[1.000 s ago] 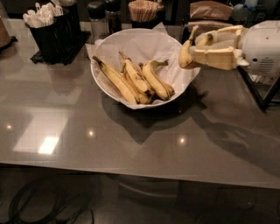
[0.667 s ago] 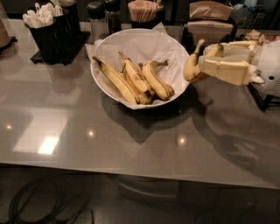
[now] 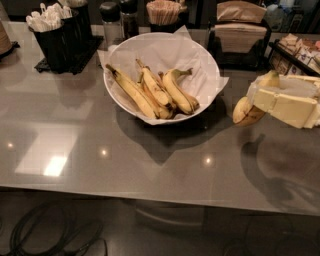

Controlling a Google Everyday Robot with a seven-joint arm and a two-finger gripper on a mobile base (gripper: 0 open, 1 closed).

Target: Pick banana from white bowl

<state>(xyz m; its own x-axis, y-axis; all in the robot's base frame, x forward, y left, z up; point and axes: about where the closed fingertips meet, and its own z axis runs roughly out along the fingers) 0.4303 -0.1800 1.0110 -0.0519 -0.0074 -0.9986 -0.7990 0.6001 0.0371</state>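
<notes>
My cream-coloured gripper [image 3: 257, 97] is at the right, just outside the white bowl [image 3: 205, 55], and is shut on the curved yellow banana [image 3: 247, 111]. The banana hangs in the air above the grey table, its dark lower end pointing left and its upper end showing behind the fingers. The bowl stands at the centre back, lined with crinkled white paper, and holds several other bananas [image 3: 155, 90]: a long straight one on the left and shorter ones beside it.
A black caddy of white cutlery [image 3: 55, 30] stands at the back left. Shakers [image 3: 112, 17], a cup of toothpicks [image 3: 164, 11] and a napkin holder [image 3: 240, 30] line the back. A rack of packets [image 3: 300, 50] is at the far right.
The gripper has carried the banana out of the bowl, moving right and a little lower, clear of the rim. The other bananas have not moved.
</notes>
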